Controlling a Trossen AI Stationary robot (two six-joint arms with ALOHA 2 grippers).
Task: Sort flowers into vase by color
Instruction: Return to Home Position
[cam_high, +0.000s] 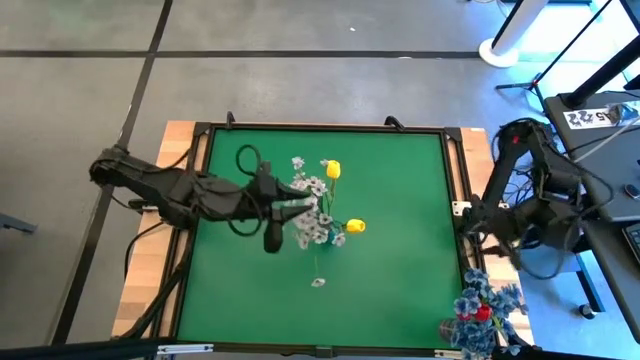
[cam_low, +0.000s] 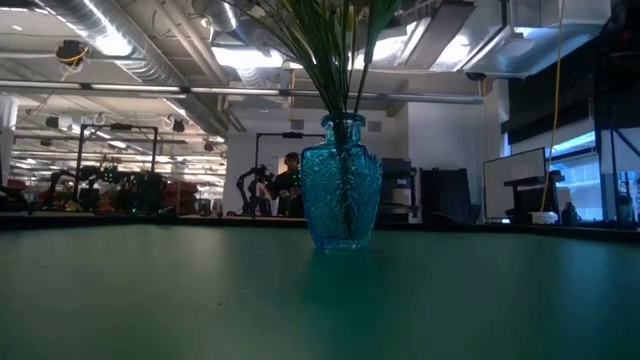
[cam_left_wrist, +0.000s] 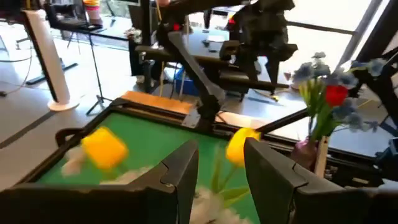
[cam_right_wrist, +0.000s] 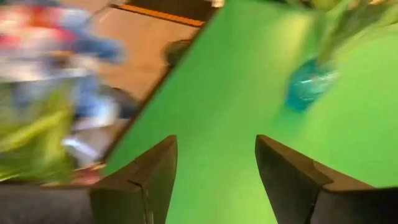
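Observation:
A blue glass vase (cam_low: 342, 195) stands mid-table with green stems rising from it. From above it is hidden under white sprigs (cam_high: 315, 215) and two yellow buds (cam_high: 333, 169) (cam_high: 354, 226). My left gripper (cam_high: 292, 207) is open at this bunch, coming from the table's left; in its wrist view (cam_left_wrist: 221, 180) the yellow buds (cam_left_wrist: 104, 147) (cam_left_wrist: 241, 145) show just beyond its fingers. One white sprig (cam_high: 318, 282) sticks out over the mat. Blue flowers with a red bud (cam_high: 482, 312) stand in a second vase at the near right corner. My right gripper (cam_high: 478, 222) is open at the right edge. My left gripper is open with nothing between its fingers (cam_left_wrist: 186, 174), coming level from the table's left. I cannot tell whether a finger touches the bunch.
The green mat (cam_high: 400, 280) sits in a black frame on a wooden table. The right arm's base and cables (cam_high: 530, 170) crowd the right edge. Bare mat lies near and right of the middle vase. The room behind holds stands, screens and a person (cam_low: 290, 180).

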